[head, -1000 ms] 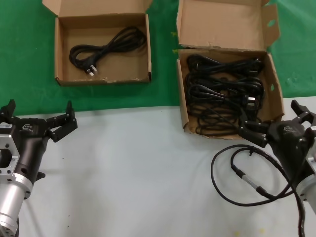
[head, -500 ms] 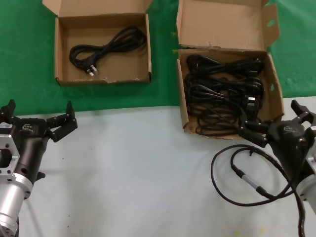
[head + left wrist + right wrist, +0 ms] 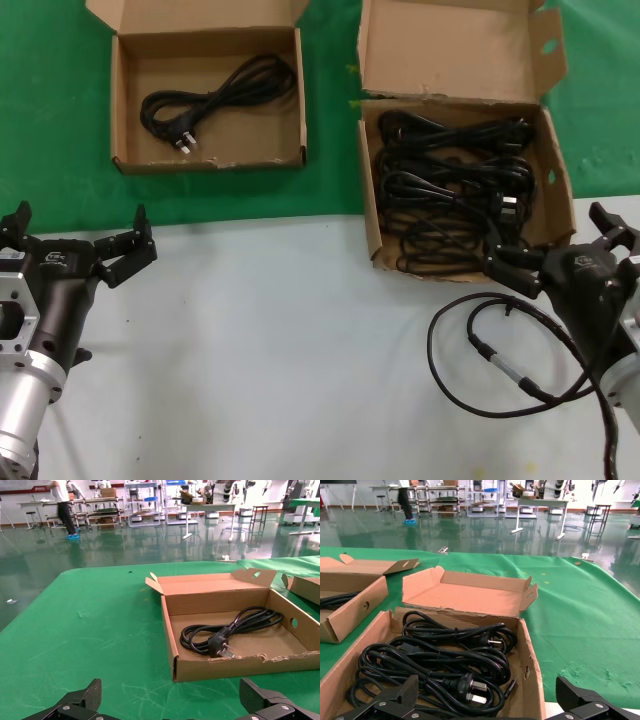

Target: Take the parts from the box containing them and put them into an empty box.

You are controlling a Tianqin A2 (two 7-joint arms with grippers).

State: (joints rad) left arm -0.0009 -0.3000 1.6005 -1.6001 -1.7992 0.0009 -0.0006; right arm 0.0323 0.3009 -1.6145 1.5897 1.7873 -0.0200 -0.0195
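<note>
Several coiled black power cords (image 3: 450, 185) fill the tall-lidded cardboard box (image 3: 368, 200) at the back right. The shallow short-flap box (image 3: 210, 160) at the back left holds one coiled power cord (image 3: 215, 95). My right gripper (image 3: 548, 238) is open and empty, at the full box's front right corner. In the right wrist view its gripper (image 3: 487, 687) hovers at the near end of the cords (image 3: 435, 665). My left gripper (image 3: 80, 215) is open and empty, low at the left, well in front of the short-flap box. The left wrist view (image 3: 170, 690) faces that box (image 3: 240, 667) and its cord (image 3: 225, 632).
A thin looped black cable with a silver connector (image 3: 480, 350) lies on the grey table beside my right arm. The left box stands on a green cloth (image 3: 330, 190) behind the grey surface, the right box partly on each. The tall lid (image 3: 450, 50) lies folded back behind the cords.
</note>
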